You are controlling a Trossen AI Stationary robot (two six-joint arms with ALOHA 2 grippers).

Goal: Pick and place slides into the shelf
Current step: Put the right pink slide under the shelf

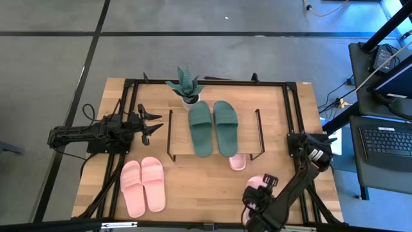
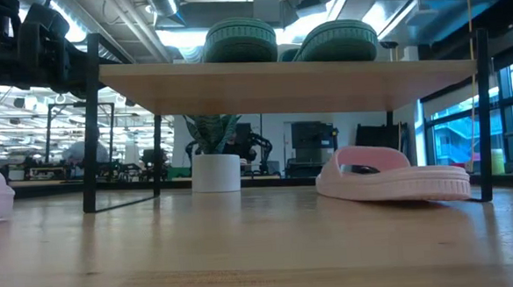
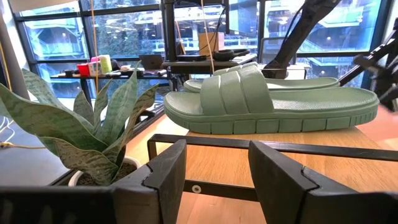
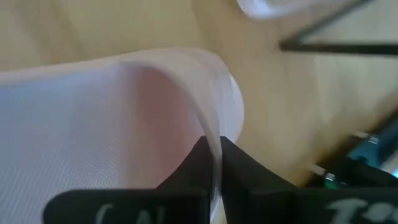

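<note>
Two dark green slides [image 1: 213,127] [image 3: 273,99] lie side by side on the shelf's top board [image 1: 248,129] [image 2: 279,76]. One pink slide [image 1: 237,162] [image 2: 390,176] lies on the table under the shelf's near right corner. A pink pair [image 1: 143,185] rests sole-down on the table at the near left. My right gripper [image 1: 256,194] [image 4: 214,158] is at the near right, shut on another pink slide [image 1: 260,182]. My left gripper [image 1: 154,122] [image 3: 217,168] waits open and level, left of the shelf. My right gripper pinches a thin curved pink wall of the slide, seemingly the strap's edge [image 4: 211,134], between its two fingers. The fingers come steeply from above. The slide fills the lower left of the wrist view. Whether it is clear of the table does not show.
A potted plant [image 1: 185,85] [image 2: 215,159] [image 3: 74,130] stands at the shelf's far left corner, close to my left gripper. The shelf's black wire legs [image 2: 87,126] stand on the table. Bare tabletop [image 1: 199,187] lies between the pink pair and my right gripper.
</note>
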